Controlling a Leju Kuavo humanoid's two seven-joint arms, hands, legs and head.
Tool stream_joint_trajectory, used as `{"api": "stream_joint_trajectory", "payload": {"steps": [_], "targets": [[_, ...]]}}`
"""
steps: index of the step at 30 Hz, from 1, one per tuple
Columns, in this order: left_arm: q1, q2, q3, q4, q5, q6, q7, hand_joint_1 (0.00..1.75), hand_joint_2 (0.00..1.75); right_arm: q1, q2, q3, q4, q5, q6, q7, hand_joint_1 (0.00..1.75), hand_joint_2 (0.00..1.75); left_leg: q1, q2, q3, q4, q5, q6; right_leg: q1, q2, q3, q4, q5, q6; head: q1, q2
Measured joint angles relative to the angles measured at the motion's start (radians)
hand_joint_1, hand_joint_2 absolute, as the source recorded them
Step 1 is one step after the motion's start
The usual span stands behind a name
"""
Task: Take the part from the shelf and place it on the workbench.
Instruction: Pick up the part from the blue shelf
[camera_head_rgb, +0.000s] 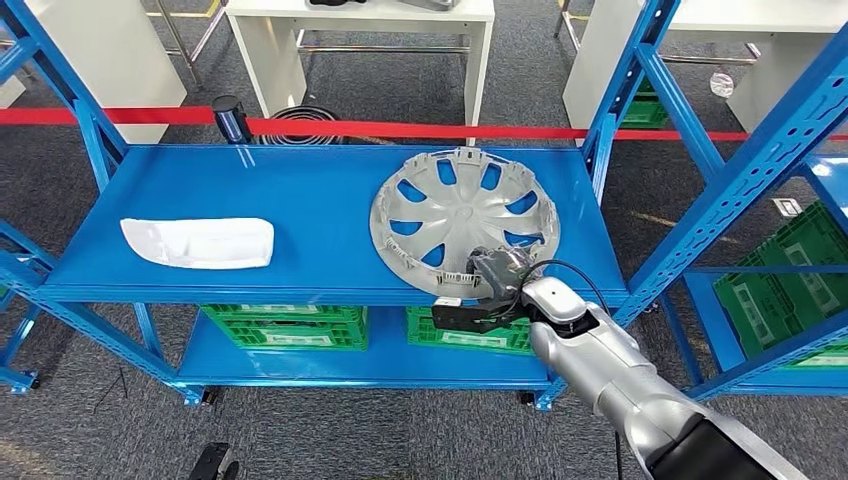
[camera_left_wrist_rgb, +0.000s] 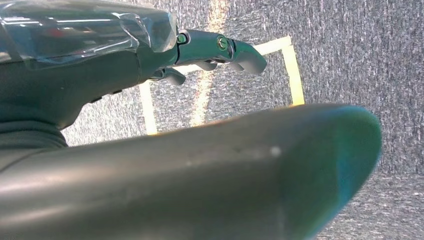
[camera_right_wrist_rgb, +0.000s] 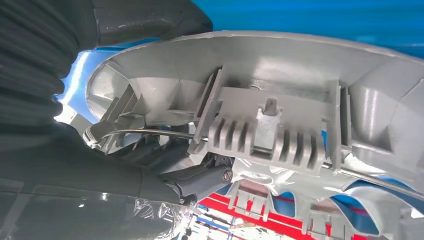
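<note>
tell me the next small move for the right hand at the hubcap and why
Probably lift the hubcap a little off the blue shelf. The right hand already grips its near rim, thumb on one side and fingers on the other in the right wrist view, yet the part still lies on the shelf.

I see my right hand at the front edge of the blue shelf, with fingers on the near rim of the grey wheel cover. Between the cover and the white tray on the left the shelf board is bare, so a hand can pass there. Blue uprights stand close on the right side of the cover. A red barrier tape runs behind the shelf.
</note>
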Motion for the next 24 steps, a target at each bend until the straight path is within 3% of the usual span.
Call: {"api": "stream_joint_trajectory", "payload": {"steps": [1, 3, 6, 8, 11, 13, 14, 15, 16, 18, 22, 24], "targets": [[0.000, 0.000, 0.000, 0.000, 0.002, 0.000, 0.000, 0.00, 0.00, -0.003, 0.000, -0.001, 0.001, -0.002, -0.002, -0.002, 1.61, 1.75, 0.000, -0.002, -0.001, 0.003, 0.000, -0.004, -0.002, -0.002, 0.044, -0.081, 0.024, 0.004, 0.000, 0.000], [0.000, 0.001, 0.000, 0.000, 0.004, 0.000, -0.002, 0.00, 0.00, -0.008, 0.002, -0.002, 0.002, -0.005, -0.006, -0.007, 1.66, 1.75, -0.004, -0.006, -0.004, 0.011, -0.002, -0.014, -0.003, -0.004, 0.102, -0.191, 0.054, -0.002, -0.001, 0.000], [0.000, 0.004, 0.000, 0.000, 0.004, 0.000, -0.006, 0.00, 0.00, -0.012, 0.004, -0.006, 0.006, -0.009, -0.010, -0.008, 1.67, 1.75, -0.004, -0.010, -0.009, 0.012, 0.000, -0.031, 0.001, -0.005, 0.109, -0.206, 0.061, -0.026, -0.002, 0.000], [0.001, 0.005, 0.000, 0.000, 0.004, 0.000, -0.007, 0.00, 0.00, -0.017, 0.006, -0.008, 0.008, -0.010, -0.012, -0.008, 1.68, 1.75, 0.000, -0.010, -0.025, 0.042, -0.021, -0.041, -0.003, -0.005, 0.112, -0.208, 0.066, -0.037, -0.003, 0.000], [0.001, 0.005, 0.000, 0.000, 0.005, 0.000, -0.007, 0.00, 0.00, -0.023, 0.008, -0.011, 0.012, -0.010, -0.015, -0.009, 1.68, 1.75, 0.003, -0.009, -0.106, 0.223, -0.114, -0.052, -0.003, -0.005, 0.112, -0.208, 0.069, -0.043, -0.006, 0.000], [0.002, 0.005, 0.000, 0.000, 0.005, 0.001, -0.009, 0.00, 0.87, -0.024, 0.008, -0.011, 0.016, -0.011, -0.015, -0.009, 1.72, 1.75, 0.003, -0.009, -0.147, 0.313, -0.139, -0.053, -0.001, -0.005, 0.112, -0.208, 0.068, -0.044, -0.006, 0.000], [0.002, 0.005, 0.000, 0.000, 0.005, 0.004, -0.012, 0.00, 1.31, -0.025, 0.008, -0.012, 0.018, -0.011, -0.015, -0.009, 1.73, 1.75, 0.003, -0.009, -0.141, 0.301, -0.123, -0.052, 0.000, -0.004, 0.113, -0.208, 0.068, -0.044, -0.006, 0.000], [0.001, 0.005, 0.000, 0.000, 0.005, 0.008, -0.017, 0.00, 1.75, -0.025, 0.009, -0.012, 0.019, -0.012, -0.015, -0.010, 1.72, 1.75, 0.002, -0.009, -0.115, 0.248, -0.091, -0.048, 0.001, -0.003, 0.114, -0.208, 0.068, -0.044, -0.006, 0.000], [0.001, 0.005, 0.000, 0.000, 0.005, 0.012, -0.023, 0.00, 1.75, -0.027, 0.011, -0.012, 0.019, -0.013, -0.015, -0.012, 1.71, 1.75, 0.001, -0.009, -0.076, 0.170, -0.056, -0.043, 0.002, -0.002, 0.116, -0.208, 0.068, -0.043, -0.006, 0.000], [0.000, 0.006, 0.001, -0.001, 0.005, 0.020, -0.038, 0.00, 1.75, -0.033, 0.014, -0.013, 0.019, -0.016, -0.015, -0.016, 1.71, 1.75, -0.004, -0.009, -0.013, 0.049, -0.020, -0.032, 0.007, 0.000, 0.114, -0.208, 0.068, -0.040, -0.006, 0.000], [-0.001, 0.004, 0.001, -0.005, 0.006, 0.028, -0.059, 0.00, 1.75, -0.041, 0.018, -0.013, 0.021, -0.024, -0.015, -0.018, 1.71, 1.75, -0.008, -0.007, 0.006, 0.010, -0.015, -0.017, 0.009, 0.001, 0.107, -0.209, 0.069, -0.025, -0.005, 0.000], [-0.002, 0.002, 0.001, -0.011, 0.006, 0.036, -0.067, 0.00, 1.75, -0.045, 0.019, -0.013, 0.021, -0.030, -0.018, -0.018, 1.71, 1.75, -0.003, -0.005, 0.010, -0.003, -0.006, -0.006, 0.009, 0.000, 0.081, -0.158, 0.043, -0.023, -0.003, 0.000]]}}
